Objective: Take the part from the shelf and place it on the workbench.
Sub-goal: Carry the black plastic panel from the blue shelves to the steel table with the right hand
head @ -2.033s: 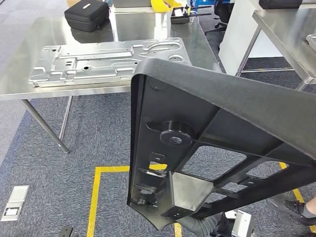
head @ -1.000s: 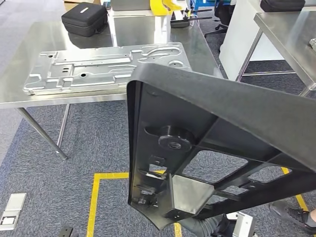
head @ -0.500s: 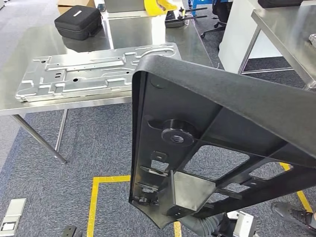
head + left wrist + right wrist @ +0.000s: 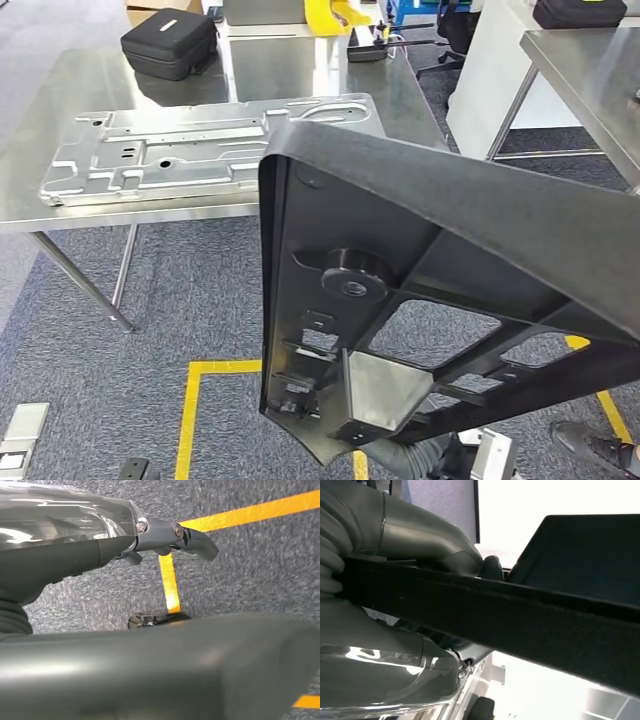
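Note:
A large black moulded part [image 4: 453, 230], ribbed and cut out on its underside, hangs tilted in front of me over the carpet. My left hand [image 4: 423, 460] is empty, away from it. In the left wrist view the left hand's fingers [image 4: 177, 532] stretch over the carpet, with floor showing between them. My right hand [image 4: 414, 535] grips the part's thin black rim [image 4: 546, 625] from both sides. The steel workbench [image 4: 68, 90] stands ahead and to the left, a short way beyond the part's upper edge.
A stamped silver metal plate [image 4: 189, 145] lies along the workbench's front, with a black case [image 4: 170, 42] behind it. A second steel table [image 4: 589, 70] stands at the right. Yellow floor tape [image 4: 189, 410] and a floor socket [image 4: 19, 435] are below; a person's shoe [image 4: 596, 440] is at the bottom right.
The whole picture sways a little from frame to frame, so the camera has moved. The black part stays held in the same place before me.

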Controlling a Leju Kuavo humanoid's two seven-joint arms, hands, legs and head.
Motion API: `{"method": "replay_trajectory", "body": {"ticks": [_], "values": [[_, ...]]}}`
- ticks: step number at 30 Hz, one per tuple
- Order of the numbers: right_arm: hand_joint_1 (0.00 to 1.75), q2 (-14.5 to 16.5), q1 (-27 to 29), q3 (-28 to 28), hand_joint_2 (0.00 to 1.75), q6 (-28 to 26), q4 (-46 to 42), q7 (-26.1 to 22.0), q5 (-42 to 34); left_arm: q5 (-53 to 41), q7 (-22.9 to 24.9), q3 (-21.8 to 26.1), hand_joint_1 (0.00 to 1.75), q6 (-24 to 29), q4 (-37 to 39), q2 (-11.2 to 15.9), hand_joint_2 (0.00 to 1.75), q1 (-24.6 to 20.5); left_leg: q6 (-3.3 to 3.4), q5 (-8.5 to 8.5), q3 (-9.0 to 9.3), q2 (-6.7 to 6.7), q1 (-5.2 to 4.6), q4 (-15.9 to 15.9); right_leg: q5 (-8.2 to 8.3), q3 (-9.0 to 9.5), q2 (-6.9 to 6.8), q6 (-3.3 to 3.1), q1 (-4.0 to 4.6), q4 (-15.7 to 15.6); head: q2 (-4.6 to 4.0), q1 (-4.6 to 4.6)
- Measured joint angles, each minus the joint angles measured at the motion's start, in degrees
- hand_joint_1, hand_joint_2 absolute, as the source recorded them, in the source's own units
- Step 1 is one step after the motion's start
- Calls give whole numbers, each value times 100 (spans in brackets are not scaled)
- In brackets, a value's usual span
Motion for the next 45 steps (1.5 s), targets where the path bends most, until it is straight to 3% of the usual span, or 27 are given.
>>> {"method": "replay_trajectory", "body": {"ticks": [2, 6, 8, 10, 11, 12, 13, 15, 16, 19, 22, 25, 26, 27, 28, 30, 31, 33, 37, 38, 41, 42, 43, 45], "values": [[175, 0, 13, -3, 175, -10, -2, 0, 0, 0, 1, 0, 0, 0, 0, 0, 0, -7, -57, -39, 14, -1, -17, 11, 73, 139, 8, -46, 13, -342, -1, 0], [175, 1, 54, -20, 175, -16, -11, -1, 1, 0, 2, -1, 0, 0, 0, -2, 0, -12, -130, -126, -11, -2, -11, 86, 14, 172, 17, -164, -5, -403, -1, -1], [175, 2, 56, -31, 175, -23, -21, -4, 3, 1, 2, -2, 0, 0, 0, -7, 0, -11, -184, -377, -242, -2, 3, 568, -9, 204, 0, -214, -21, -412, -1, -1], [175, 2, 70, -42, 175, -34, -28, -7, 6, 7, 2, -2, 0, 0, 0, -8, 0, 4, -214, -648, -648, -2, 13, 1314, -40, 230, -8, -246, -19, -412, -1, -1], [175, 2, 80, -46, 175, -38, -29, -7, 7, 10, 2, -2, 0, 0, 0, -8, 0, 15, -215, -670, -797, -2, 12, 1545, -57, 249, -5, -251, -18, -412, -1, -1], [175, 2, 90, -51, 175, -43, -32, -7, 7, 13, 2, -2, 0, 0, 0, -8, 0, 22, -205, -574, -851, -2, 11, 1571, -77, 278, 1, -252, -15, -412, 0, -2], [175, 2, 97, -57, 175, -51, -36, -7, 7, 13, 2, -2, 0, 0, 0, -8, 0, 25, -181, -369, -801, -2, 7, 1375, -102, 318, 8, -250, -12, -412, -1, -2], [175, 2, 107, -74, 175, -70, -48, -8, 9, 13, 3, -2, 0, 0, 0, -6, 0, 25, -93, 92, -547, -7, -20, 690, -156, 402, 16, -234, 0, -416, -1, -2], [175, 2, 111, -82, 175, -78, -51, -10, 13, 13, 3, -2, 0, 0, 0, -4, 0, 23, -49, 221, -439, -11, -42, 420, -177, 424, 21, -218, 1, -417, -1, -2], [175, 2, 130, -108, 175, -85, -67, -15, 32, 14, 3, -2, 0, 0, 0, 1, 0, 13, 33, 189, -351, -15, -93, 169, -196, 404, 22, -135, -7, -431, 0, -1], [175, -7, 127, -141, 175, -91, -102, -20, 49, 16, 1, -2, 0, 0, 0, -1, 0, 11, 63, 177, -249, 0, -39, 9, -333, 363, 10, -55, -2, -272, -1, 3], [175, -26, 132, -160, 175, -91, -104, -14, 77, 17, 2, -2, 0, 0, 0, -12, 0, -5, 97, 156, -168, 7, -19, -38, -734, -119, 12, -20, -3, 649, 0, 4], [175, -33, 137, -166, 175, -90, -103, -4, 87, 17, 2, -2, 0, 0, 0, -19, 0, -7, 98, 140, -152, 8, -18, -38, -781, -287, 11, -6, -6, 907, 0, 3], [175, -37, 139, -173, 175, -90, -103, 7, 94, 17, 2, -2, 0, 0, 0, -26, 0, -8, 91, 121, -130, 8, -15, -37, -717, -369, 9, 7, -8, 987, 0, 3], [175, -40, 136, -178, 175, -90, -103, 16, 98, 17, 2, -2, 0, -1, 0, -32, 0, -9, 76, 97, -98, 6, -7, -36, -545, -343, 8, 19, -10, 851, -1, 3], [175, -43, 128, -186, 175, -90, -101, 28, 103, 17, 2, -2, 0, -3, 0, -43, 0, -11, 25, 35, -17, 3, 5, -31, -108, -68, 0, 29, -15, 180, -1, 3], [175, -44, 123, -188, 175, -91, -103, 30, 106, 17, 2, -2, 0, -4, 0, -46, 0, -16, -6, 3, 9, 0, 0, -18, 15, 67, 0, 14, -13, -130, -1, 3], [175, -46, 118, -193, 175, -101, -107, 37, 124, 17, 2, -2, 0, -4, 0, -48, 0, -31, -55, -29, 22, -2, -19, -7, 34, 171, 10, -47, 1, -380, 0, 1], [175, -48, 105, -226, 175, -134, -139, 63, 200, 22, 2, -2, 0, -5, 0, -52, 0, -60, -122, -163, -27, -4, -12, 146, 8, 204, 11, -169, -25, -418, 0, -1], [175, -48, 95, -231, 175, -144, -149, 71, 222, 24, 2, -2, 0, -6, 0, -55, 0, -63, -150, -292, -136, -4, -5, 380, -2, 218, 4, -194, -37, -423, 0, -1], [175, -50, 82, -234, 175, -191, -154, 98, 301, 25, 3, -2, 0, -7, 0, -56, 0, -46, -203, -670, -701, -4, 10, 1418, -38, 243, -3, -236, -33, -423, 0, -1], [175, -51, 81, -233, 175, -204, -154, 111, 329, 27, 4, -2, 0, -7, 0, -56, 0, -37, -202, -639, -810, -4, 10, 1558, -53, 260, 1, -240, -31, -423, 0, -1], [175, -51, 80, -233, 175, -214, -154, 124, 354, 30, 5, -2, 0, -9, 0, -57, 0, -31, -189, -491, -815, -4, 10, 1477, -73, 288, 7, -239, -29, -423, 0, -1], [175, -52, 73, -232, 175, -220, -157, 138, 384, 33, 7, -2, 0, -15, 0, -57, 0, -27, -130, -27, -579, -6, -1, 836, -123, 370, 17, -227, -28, -426, 0, -1]]}}
